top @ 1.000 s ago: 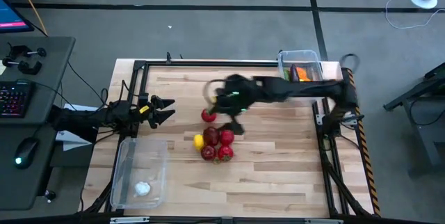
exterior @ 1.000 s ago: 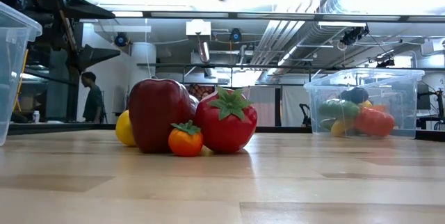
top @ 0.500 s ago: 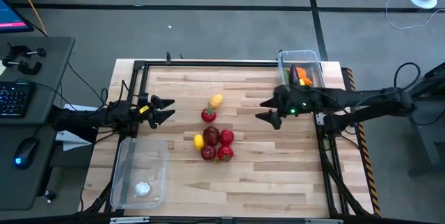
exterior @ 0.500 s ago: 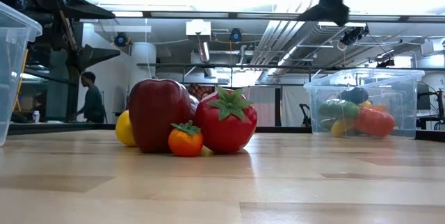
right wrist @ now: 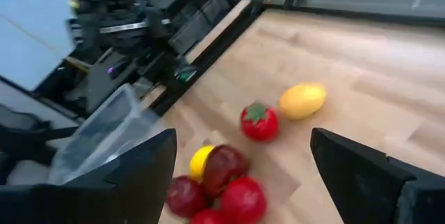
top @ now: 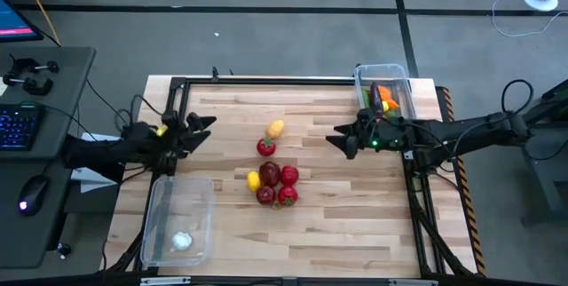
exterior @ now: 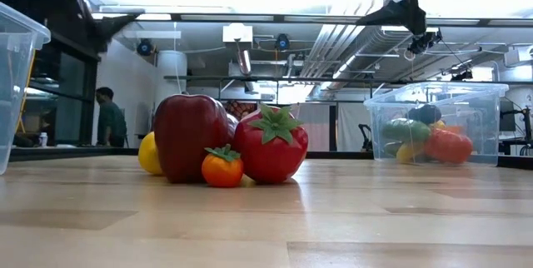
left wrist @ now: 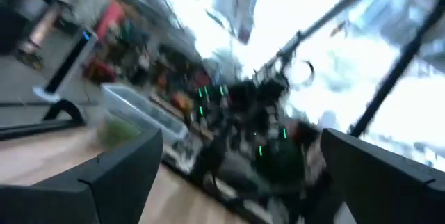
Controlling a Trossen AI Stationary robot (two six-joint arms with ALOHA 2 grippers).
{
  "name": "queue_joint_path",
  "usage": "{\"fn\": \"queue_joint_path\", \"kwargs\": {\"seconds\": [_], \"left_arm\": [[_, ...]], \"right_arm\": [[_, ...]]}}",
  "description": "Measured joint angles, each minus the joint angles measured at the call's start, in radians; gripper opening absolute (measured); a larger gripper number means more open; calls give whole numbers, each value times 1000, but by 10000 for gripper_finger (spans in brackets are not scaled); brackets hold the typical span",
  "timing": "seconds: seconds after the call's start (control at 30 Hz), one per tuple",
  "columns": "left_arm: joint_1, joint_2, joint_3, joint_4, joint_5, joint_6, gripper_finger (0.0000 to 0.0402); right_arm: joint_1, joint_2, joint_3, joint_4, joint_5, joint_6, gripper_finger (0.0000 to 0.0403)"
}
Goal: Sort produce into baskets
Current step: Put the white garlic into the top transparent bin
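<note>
Two grippers we log, jaws spread, empty | left gripper (top: 202, 126) at 9 o'clock | right gripper (top: 338, 140) at 3 o'clock of produce (top: 273, 176)

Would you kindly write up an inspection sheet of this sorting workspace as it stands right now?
Surface: wooden table, bare apart from the job's things.
Job's things: loose produce cluster at centre, with a yellow fruit and a red one just behind it; left basket holds one white piece; right basket holds several pieces.
Clutter: nothing seen.
Grippers: left gripper open, empty, at the left edge; right gripper open, empty, beside the right basket.
Cables: bundles along both arms and the table frame.
Surroundings: desk with keyboard and mouse; a person far behind.
</note>
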Motion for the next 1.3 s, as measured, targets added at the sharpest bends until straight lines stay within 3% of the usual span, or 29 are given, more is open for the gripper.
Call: {"fn": "queue_joint_path", "kwargs": {"seconds": [0.1, 0.27, 0.4, 0.53, 0.73, 0.9, 1.0, 1.1, 1.17, 1.3], "left_arm": [[28, 133, 195, -245, 123, 23, 378], [-9, 392, 647, -808, 318, 163, 378], [-170, 602, 935, -1162, 329, 155, 378], [-435, 818, 1078, -1361, 322, 57, 378], [-782, 1097, 1164, -1468, 298, -178, 378], [-996, 1187, 1168, -1471, 159, -508, 378], [-1064, 1192, 1168, -1486, 67, -660, 378], [-1085, 1183, 1145, -1466, 26, -692, 378], [-1082, 1183, 1101, -1423, 49, -682, 378], [-1076, 1185, 978, -1270, 199, -650, 378]], "right_arm": [[-16, 0, 0, -1, 31, -50, 323], [-49, 0, 0, -4, 31, -124, 323], [-74, 0, 0, -10, 31, -194, 323], [-84, 0, 0, -50, 15, -215, 323], [-83, 0, 0, -182, -59, -205, 323], [-83, 0, 0, -236, -71, -201, 323], [-83, 0, 0, -234, -71, -201, 323], [-83, 0, 0, -234, -71, -203, 323], [-83, 0, 0, -234, -71, -203, 323], [-83, 0, 0, -234, -71, -204, 323]]}}
